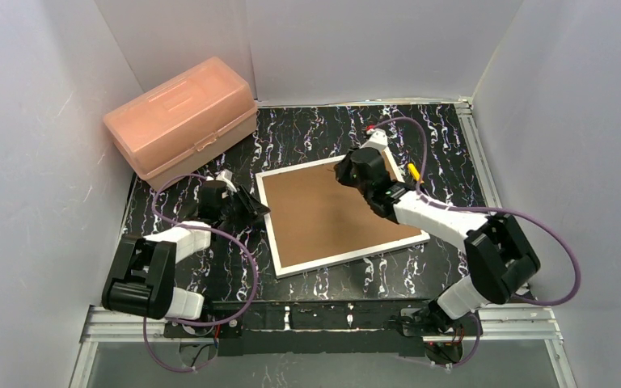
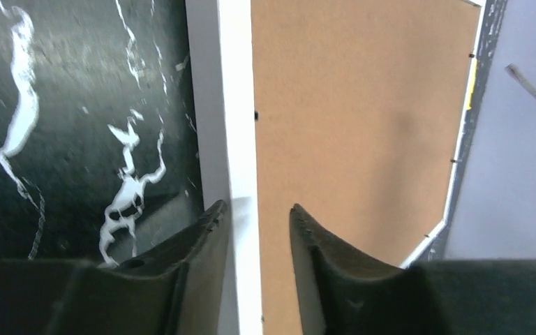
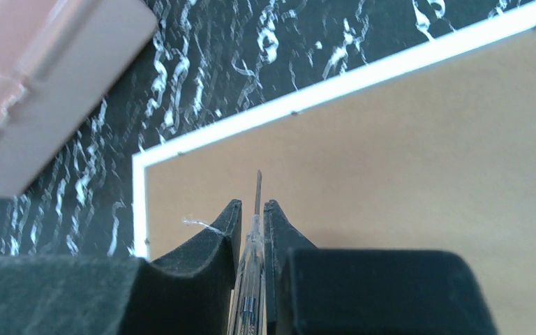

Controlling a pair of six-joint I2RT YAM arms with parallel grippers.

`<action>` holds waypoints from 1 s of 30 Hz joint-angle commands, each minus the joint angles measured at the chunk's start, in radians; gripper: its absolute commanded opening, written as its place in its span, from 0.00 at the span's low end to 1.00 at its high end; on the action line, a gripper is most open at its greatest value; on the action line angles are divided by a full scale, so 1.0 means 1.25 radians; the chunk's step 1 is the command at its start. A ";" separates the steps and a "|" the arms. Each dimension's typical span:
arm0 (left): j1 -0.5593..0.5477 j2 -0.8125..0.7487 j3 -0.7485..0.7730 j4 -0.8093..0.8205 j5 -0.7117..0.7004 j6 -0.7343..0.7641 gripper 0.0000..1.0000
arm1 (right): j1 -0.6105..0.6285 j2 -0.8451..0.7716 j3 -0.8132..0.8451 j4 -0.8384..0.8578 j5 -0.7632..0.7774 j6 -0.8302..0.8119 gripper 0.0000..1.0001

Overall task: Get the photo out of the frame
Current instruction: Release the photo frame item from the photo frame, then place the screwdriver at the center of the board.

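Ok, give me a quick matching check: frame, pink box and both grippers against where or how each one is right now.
Things: 1 frame; 2 pink box; 3 left gripper; 4 right gripper.
States: a far left at the back; b lying back-side up in the middle; c shut on a thin pointed tool; d jaws apart over the frame's edge.
Pairs: 1-b; 2-a; 3-d; 4-c.
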 commanded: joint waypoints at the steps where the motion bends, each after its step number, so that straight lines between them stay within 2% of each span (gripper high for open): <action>1: -0.005 -0.065 -0.002 -0.109 0.075 0.026 0.46 | -0.051 -0.083 -0.046 -0.075 -0.132 -0.095 0.01; 2: -0.006 -0.077 -0.007 -0.119 0.071 0.026 0.54 | -0.066 -0.100 -0.055 -0.087 -0.140 -0.107 0.01; 4: -0.010 -0.083 0.002 -0.169 0.053 0.049 0.60 | -0.092 -0.131 -0.070 -0.113 -0.146 -0.119 0.01; 7: -0.019 -0.069 0.042 -0.271 -0.003 0.085 0.61 | -0.122 -0.183 -0.090 -0.136 -0.147 -0.133 0.01; 11: -0.025 -0.057 0.058 -0.290 -0.028 0.092 0.61 | -0.137 -0.235 -0.107 -0.169 -0.105 -0.149 0.01; 14: -0.032 -0.039 0.073 -0.292 -0.035 0.091 0.63 | -0.141 -0.254 -0.101 -0.238 -0.017 -0.167 0.01; 19: -0.053 -0.007 0.095 -0.289 -0.042 0.088 0.64 | -0.155 -0.268 -0.075 -0.356 0.204 -0.136 0.01; 23: -0.063 0.029 0.113 -0.288 -0.044 0.085 0.59 | -0.190 -0.284 -0.086 -0.361 0.232 -0.096 0.01; 30: -0.064 0.063 0.121 -0.318 -0.079 0.082 0.36 | -0.251 -0.207 -0.013 -0.483 0.298 -0.010 0.01</action>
